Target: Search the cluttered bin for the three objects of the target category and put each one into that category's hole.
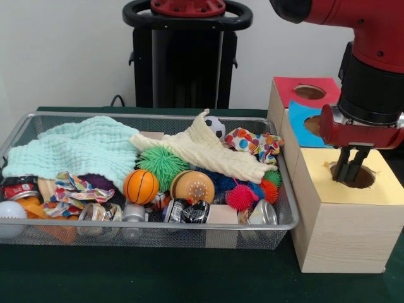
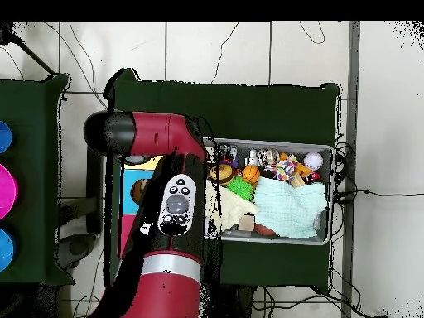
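Observation:
My gripper [image 1: 350, 169] hangs over the round hole [image 1: 365, 178] in the yellow-topped wooden box [image 1: 385, 186], its tips at the hole's mouth. The fingers stand close together and I see nothing between them. The wire mesh bin [image 1: 158, 225] to the left holds the clutter: a small basketball [image 1: 140, 186], a toy hamburger with a dotted bun [image 1: 192, 186], a green spiky ball [image 1: 158, 163], a pink spiky ball [image 1: 242, 196], a soccer ball [image 1: 216, 126] and metal tins [image 1: 262, 214]. In the overhead view the red arm [image 2: 170, 207] hides the gripper beside the bin [image 2: 328, 195].
A mint cloth [image 1: 76, 148] and a cream cloth [image 1: 202, 148] lie over the bin's contents, with patterned fabric [image 1: 255, 144] at the right. Behind the yellow box stand a blue-topped box [image 1: 300, 121] and a red-topped box [image 1: 289, 88], each with a hole.

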You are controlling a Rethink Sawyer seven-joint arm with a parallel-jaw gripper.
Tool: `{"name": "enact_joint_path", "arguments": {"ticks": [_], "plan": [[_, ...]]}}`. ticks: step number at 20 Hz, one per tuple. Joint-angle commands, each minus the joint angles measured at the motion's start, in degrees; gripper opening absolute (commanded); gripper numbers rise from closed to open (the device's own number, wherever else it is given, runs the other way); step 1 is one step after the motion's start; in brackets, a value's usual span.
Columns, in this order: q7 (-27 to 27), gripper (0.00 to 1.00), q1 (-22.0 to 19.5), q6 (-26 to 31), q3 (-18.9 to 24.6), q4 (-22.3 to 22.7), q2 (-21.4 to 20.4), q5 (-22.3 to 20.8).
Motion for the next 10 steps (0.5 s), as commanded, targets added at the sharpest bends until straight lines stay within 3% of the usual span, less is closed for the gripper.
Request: {"name": "enact_joint_path", "arguments": {"ticks": [1, 10], "plan": [[10.68, 0.00, -0.47, -2.21, 0.89, -0.81, 4.37, -2.10], [10.22, 0.00, -0.36, -2.30, 0.42, -0.32, 4.30, -1.84]]}}
